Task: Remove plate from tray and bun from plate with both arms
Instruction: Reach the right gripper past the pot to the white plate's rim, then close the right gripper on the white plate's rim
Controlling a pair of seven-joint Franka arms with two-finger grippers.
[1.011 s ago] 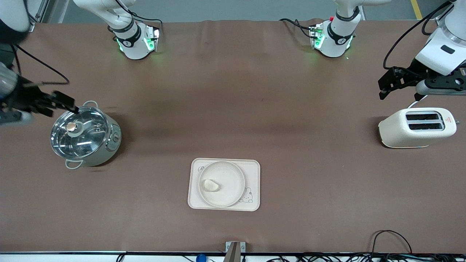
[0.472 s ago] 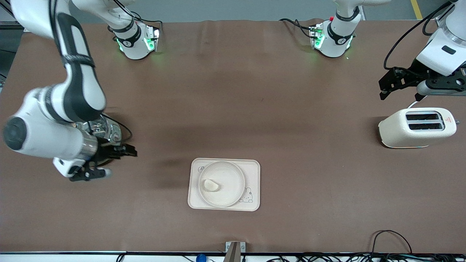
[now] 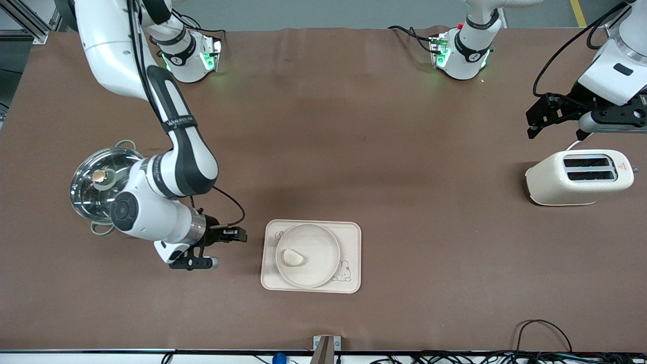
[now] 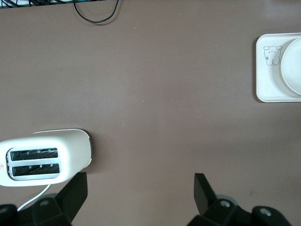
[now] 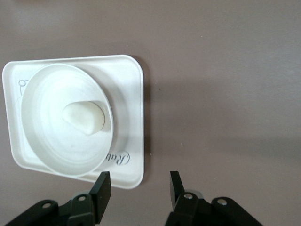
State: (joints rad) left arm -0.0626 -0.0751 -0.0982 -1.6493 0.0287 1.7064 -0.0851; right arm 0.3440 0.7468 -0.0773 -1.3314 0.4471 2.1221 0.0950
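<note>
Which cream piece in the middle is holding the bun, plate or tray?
The round plate: the bun lies in it. The rectangular tray with the rabbit drawing sits underneath.

There are two robot arms, and each one has one hand: the right hand (image 3: 237,235) and the left hand (image 3: 532,123). On the bench (image 3: 354,126) there is one tray (image 3: 351,242), one plate (image 3: 323,237), one bun (image 3: 293,257), one pot (image 3: 101,182) with one lid, and one toaster (image 3: 576,177) with two slots.
</note>
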